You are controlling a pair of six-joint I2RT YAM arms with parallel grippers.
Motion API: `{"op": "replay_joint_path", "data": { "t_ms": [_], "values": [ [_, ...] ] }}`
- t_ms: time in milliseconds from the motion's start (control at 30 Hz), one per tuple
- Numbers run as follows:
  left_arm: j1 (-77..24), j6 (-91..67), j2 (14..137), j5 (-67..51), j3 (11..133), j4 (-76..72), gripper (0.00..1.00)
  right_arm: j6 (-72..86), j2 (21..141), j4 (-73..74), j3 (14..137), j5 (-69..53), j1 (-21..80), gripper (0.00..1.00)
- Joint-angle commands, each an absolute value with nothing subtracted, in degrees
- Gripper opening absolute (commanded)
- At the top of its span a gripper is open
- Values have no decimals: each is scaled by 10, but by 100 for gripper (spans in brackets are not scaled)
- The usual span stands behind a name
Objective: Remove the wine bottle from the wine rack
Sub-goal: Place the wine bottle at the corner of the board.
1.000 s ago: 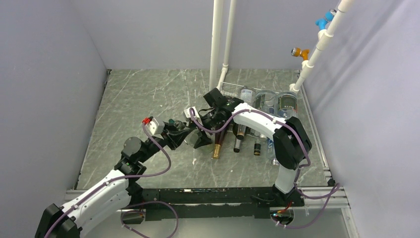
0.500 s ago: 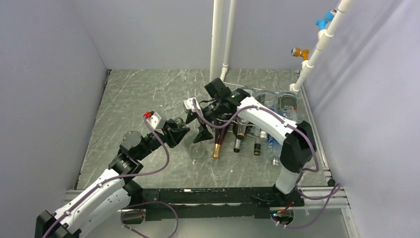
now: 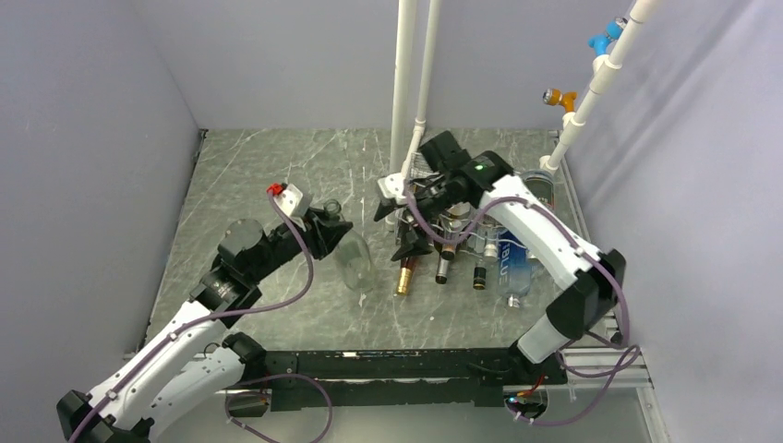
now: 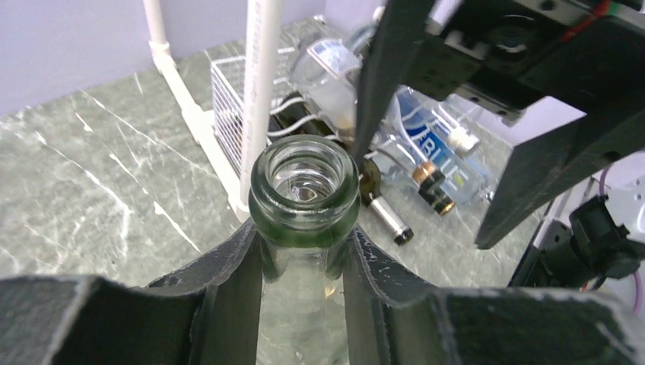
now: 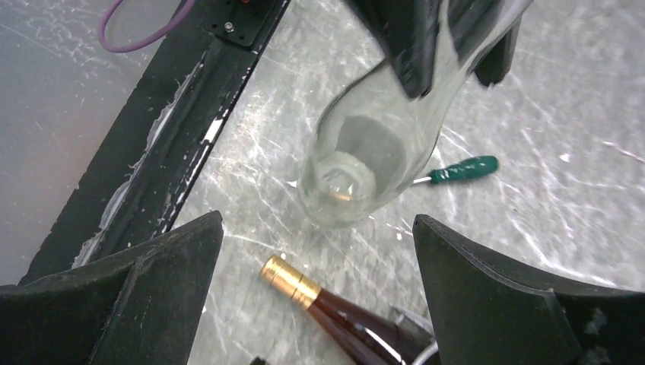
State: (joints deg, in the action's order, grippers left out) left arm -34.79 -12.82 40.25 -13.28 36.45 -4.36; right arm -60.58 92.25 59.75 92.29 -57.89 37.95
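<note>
left wrist: wine bottle in left gripper

Only readable text I can find: white capital letters "BLUE" on the blue label of a clear bottle lying in the white wire wine rack. The left wrist view shows the same label. Labels on the other bottles are too small and blurry.

Glossy, smooth clear-glass wine bottle
</note>
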Motion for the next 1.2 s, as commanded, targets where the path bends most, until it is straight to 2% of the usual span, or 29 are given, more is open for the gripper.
{"op": "replay_joint_path", "data": {
  "t_ms": [0,300,633,1167],
  "values": [
    [-340,-116,409,-88,476,-108,0,-676,838,670,920,-628,332,99],
    [-252,-100,492,-89,571,-70,0,-617,761,602,849,-674,238,99],
    [-90,-125,595,-143,649,-106,0,-525,719,497,770,-710,172,99],
    [49,-72,801,-82,772,-226,0,-515,711,465,739,-706,156,99]
  ]
}}
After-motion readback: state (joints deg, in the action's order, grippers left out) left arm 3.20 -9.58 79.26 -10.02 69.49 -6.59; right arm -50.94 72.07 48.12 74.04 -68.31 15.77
